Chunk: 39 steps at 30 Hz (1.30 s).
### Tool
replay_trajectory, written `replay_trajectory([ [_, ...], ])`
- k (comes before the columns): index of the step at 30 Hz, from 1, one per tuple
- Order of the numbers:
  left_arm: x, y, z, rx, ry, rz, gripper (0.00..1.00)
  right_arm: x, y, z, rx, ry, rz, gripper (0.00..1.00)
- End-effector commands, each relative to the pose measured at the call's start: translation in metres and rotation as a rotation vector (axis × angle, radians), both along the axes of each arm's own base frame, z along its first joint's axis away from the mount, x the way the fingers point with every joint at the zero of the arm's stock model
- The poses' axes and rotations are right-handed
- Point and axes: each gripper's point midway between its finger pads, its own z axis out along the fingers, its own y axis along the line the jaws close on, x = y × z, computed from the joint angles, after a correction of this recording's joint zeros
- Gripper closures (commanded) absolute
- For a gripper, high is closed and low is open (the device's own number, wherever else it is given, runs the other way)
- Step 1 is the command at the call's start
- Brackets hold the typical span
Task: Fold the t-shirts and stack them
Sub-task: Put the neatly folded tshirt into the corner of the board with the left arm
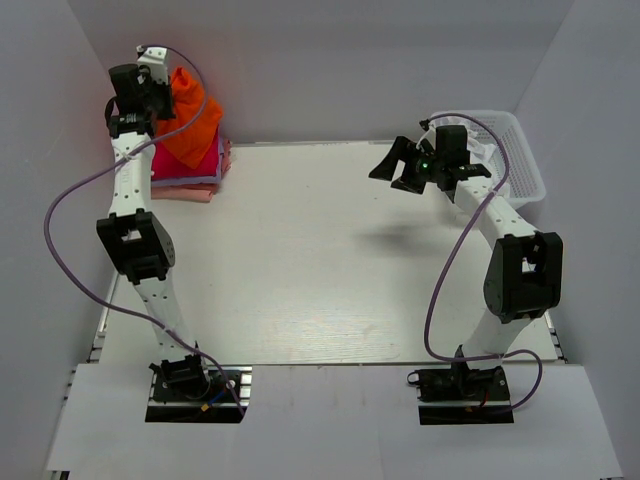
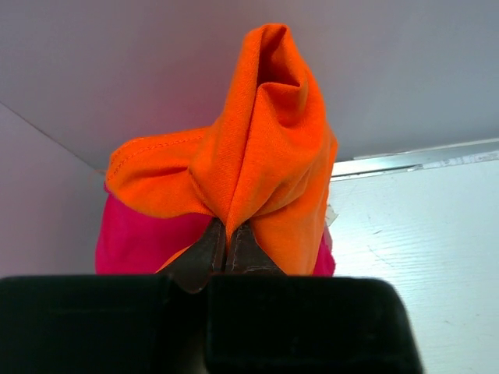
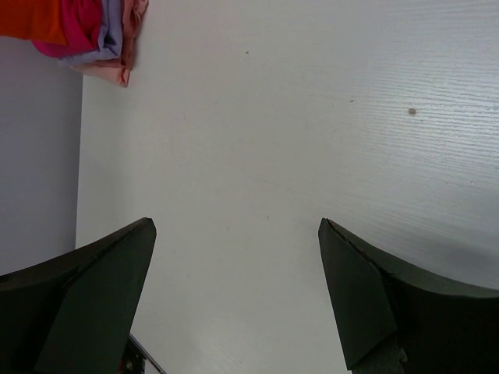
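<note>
At the table's far left corner, an orange-red t-shirt (image 1: pixel 190 118) hangs bunched above a stack of folded t-shirts (image 1: pixel 190 178) in magenta, lavender and light pink. My left gripper (image 1: pixel 160 92) is shut on a fold of the orange-red t-shirt (image 2: pixel 257 148), which rises in a peak past the fingertips (image 2: pixel 204 251). The magenta t-shirt (image 2: pixel 144 241) shows underneath it. My right gripper (image 1: pixel 400 165) hovers open over bare table at the right, holding nothing; in the right wrist view its gripper (image 3: pixel 238 234) points toward the stack (image 3: pixel 93 35) far off.
A white plastic basket (image 1: pixel 510 160) stands at the back right corner behind the right arm. Grey walls enclose the table (image 1: pixel 320 260) on the left, back and right. Purple cables loop beside each arm.
</note>
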Motion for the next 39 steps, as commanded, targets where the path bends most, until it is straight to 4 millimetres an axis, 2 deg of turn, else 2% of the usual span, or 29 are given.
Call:
replay_trajectory([
  [1, -0.005, -0.01, 0.072, -0.051, -0.163, -0.025, 1.0, 0.004, 0.001, 0.014, 0.009, -0.034, -0.001, 0.09],
  [4, -0.017, -0.016, 0.102, -0.079, -0.213, -0.031, 1.0, 0.002, 0.002, 0.01, 0.011, -0.03, 0.01, 0.09],
  [10, -0.033, -0.027, 0.118, -0.117, -0.231, -0.046, 1.0, 0.001, 0.007, 0.006, 0.029, -0.035, 0.052, 0.09],
  [13, -0.033, -0.027, 0.118, -0.149, -0.229, -0.029, 1.0, 0.002, 0.009, 0.005, 0.036, -0.034, 0.062, 0.09],
  [17, -0.032, -0.043, 0.115, -0.183, -0.225, -0.064, 1.0, 0.002, 0.01, 0.005, 0.039, -0.041, 0.068, 0.09],
  [18, -0.029, -0.047, 0.107, -0.206, -0.207, -0.08, 1.0, 0.002, 0.01, 0.008, 0.04, -0.048, 0.069, 0.09],
  [22, -0.022, -0.055, 0.103, -0.265, -0.199, -0.109, 1.0, 0.003, 0.009, 0.005, 0.036, -0.048, 0.06, 0.09],
  [26, -0.015, -0.057, 0.079, -0.306, -0.156, -0.113, 1.0, 0.003, 0.007, 0.004, 0.038, -0.049, 0.047, 0.09],
  [28, -0.012, -0.051, 0.063, -0.305, -0.133, -0.074, 1.0, 0.004, 0.008, 0.004, 0.04, -0.046, 0.046, 0.09],
  [30, -0.01, -0.046, 0.059, -0.301, -0.129, -0.041, 1.0, 0.004, 0.009, 0.005, 0.041, -0.048, 0.045, 0.09],
  [31, -0.01, -0.033, 0.049, -0.303, -0.108, -0.017, 1.0, 0.004, 0.008, 0.004, 0.041, -0.044, 0.041, 0.09],
  [33, -0.01, -0.033, 0.042, -0.307, -0.088, -0.014, 1.0, 0.004, 0.009, 0.002, 0.038, -0.038, 0.039, 0.09],
  [34, -0.008, -0.018, 0.032, -0.288, -0.078, 0.043, 1.0, 0.005, 0.007, 0.003, 0.039, -0.039, 0.035, 0.09],
  [38, -0.001, -0.004, -0.006, -0.242, -0.014, 0.105, 1.0, 0.006, 0.011, 0.011, 0.05, -0.042, 0.042, 0.09],
  [39, 0.003, 0.0, -0.025, -0.232, 0.026, 0.126, 1.0, 0.008, 0.01, 0.011, 0.049, -0.044, 0.042, 0.09],
])
